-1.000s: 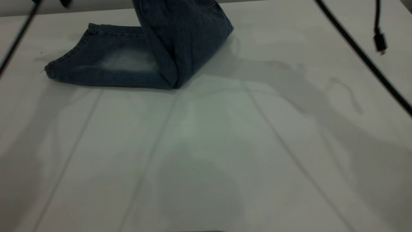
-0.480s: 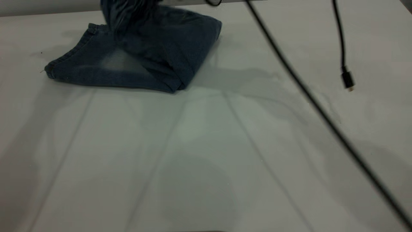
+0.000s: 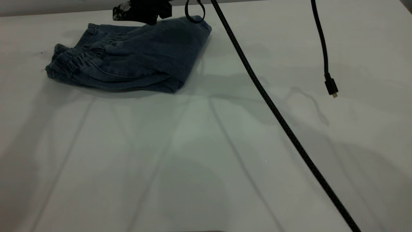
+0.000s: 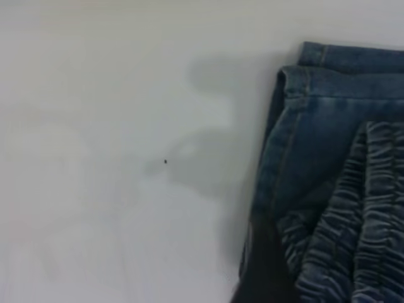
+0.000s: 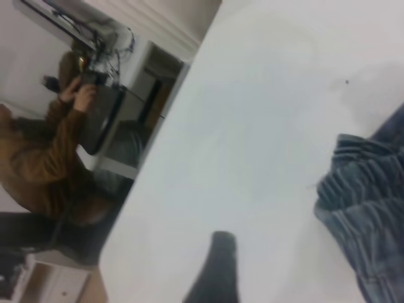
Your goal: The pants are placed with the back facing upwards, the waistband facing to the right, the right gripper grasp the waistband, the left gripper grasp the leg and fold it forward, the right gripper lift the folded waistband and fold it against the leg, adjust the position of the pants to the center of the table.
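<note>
The blue denim pants [image 3: 128, 61] lie folded at the far left of the white table [image 3: 206, 154]. Their gathered elastic waistband [image 3: 80, 58] rests on top of the leg end, at the bundle's left. My right gripper [image 3: 138, 11] hovers well above the table and is open. In the right wrist view one dark finger [image 5: 218, 265] stands over bare table, apart from the waistband [image 5: 363, 202]. The left wrist view looks down on the leg hem [image 4: 315, 101] and the waistband [image 4: 360, 221]. My left gripper [image 4: 259, 278] shows there only as a dark shape at the picture's edge.
A thick black cable [image 3: 273, 109] slants from the top centre to the lower right. A thinner cable with a plug [image 3: 331, 87] dangles at the right. A person in a brown jacket [image 5: 44, 158] sits beyond the table's edge.
The raised waistband half swung left and came down onto the leg; the pants now lie flat in a folded bundle. The right gripper let go of it. Both cables swung left.
</note>
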Robot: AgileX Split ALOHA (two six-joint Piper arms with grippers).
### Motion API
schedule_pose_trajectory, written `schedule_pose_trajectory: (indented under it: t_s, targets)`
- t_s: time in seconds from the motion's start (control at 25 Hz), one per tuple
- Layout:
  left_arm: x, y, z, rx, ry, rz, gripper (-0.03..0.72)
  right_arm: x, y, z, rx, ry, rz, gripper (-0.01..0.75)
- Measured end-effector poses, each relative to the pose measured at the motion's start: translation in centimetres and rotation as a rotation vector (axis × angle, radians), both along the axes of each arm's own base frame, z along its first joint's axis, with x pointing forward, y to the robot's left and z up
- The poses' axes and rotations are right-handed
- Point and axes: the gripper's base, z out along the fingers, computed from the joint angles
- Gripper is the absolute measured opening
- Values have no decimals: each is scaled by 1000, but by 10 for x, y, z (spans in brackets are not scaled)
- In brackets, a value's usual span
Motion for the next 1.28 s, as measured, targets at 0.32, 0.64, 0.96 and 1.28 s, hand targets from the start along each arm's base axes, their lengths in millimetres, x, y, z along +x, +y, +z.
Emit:
schedule_pose_trajectory:
  t_s: [0.32,0.64,0.96,1.28]
  targets:
    - [-12,-10,-5,-35,146,-173,485,18,-27,12,-89,-24,89,639]
    - [-2,-30,-53,-55,207,-564,485,39,-86,7,-489,100,101,618]
    - [-1,-70,-141,30,341,-964,485,53,-127,21,-664,181,51,591]
    - [-10,-104,-191,143,460,-1050,485,56,-141,22,-675,208,46,590]
